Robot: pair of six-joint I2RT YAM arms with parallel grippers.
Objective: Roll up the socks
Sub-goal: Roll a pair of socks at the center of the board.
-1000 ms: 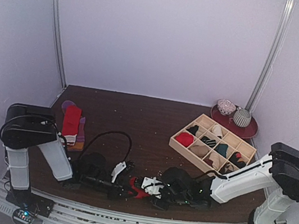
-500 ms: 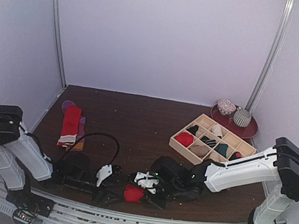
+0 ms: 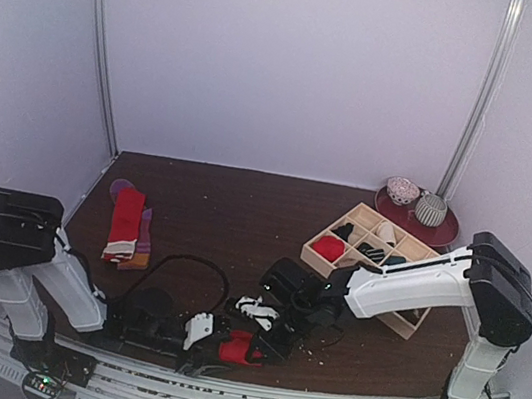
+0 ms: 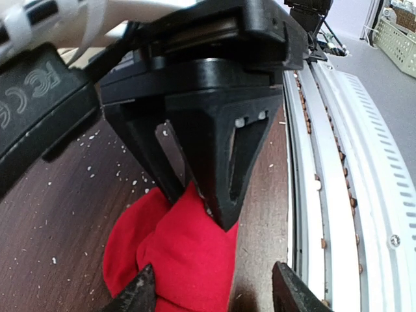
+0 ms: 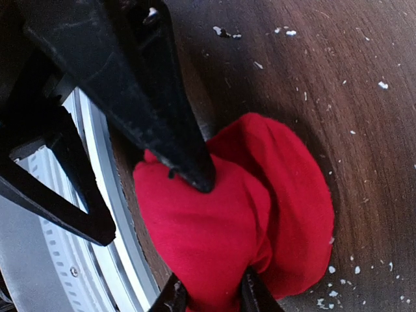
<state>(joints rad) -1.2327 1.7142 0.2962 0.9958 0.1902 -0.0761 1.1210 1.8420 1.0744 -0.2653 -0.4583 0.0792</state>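
— Two claws on one sock?

— Only one has hold of it. The right claw (image 5: 211,296) is clenched on the red sock (image 5: 273,208). Its tips stand close together with a fold of red cloth pinched between them. The sock is bunched into a lump on the dark table (image 5: 338,78), directly under that claw.

— And the other one?

— The left claw (image 4: 214,294) is released, its two tips spread wide with the lump lying between them. Seen from the right wrist, one of its black fingers (image 5: 162,97) touches the top of the sock and the other stands off it, to the side.

— What is next to them?

— A pale rail (image 4: 338,169) runs just beside the sock (it lines the table's edge).

— And farther out?

— Well apart from the left claw, on its outer side and farther up the table, a flat red sock (image 3: 125,221) lies on the wood. A purple and orange sock (image 3: 142,243) lies alongside it, touching. Beyond the right claw sits a wooden grid tray (image 3: 312,258), with a red bundle (image 3: 328,247) in a compartment at the end nearer the claw. The right arm crosses over part of the tray. Past the tray is a dark red plate (image 3: 441,234) carrying two small bowls (image 3: 431,208).
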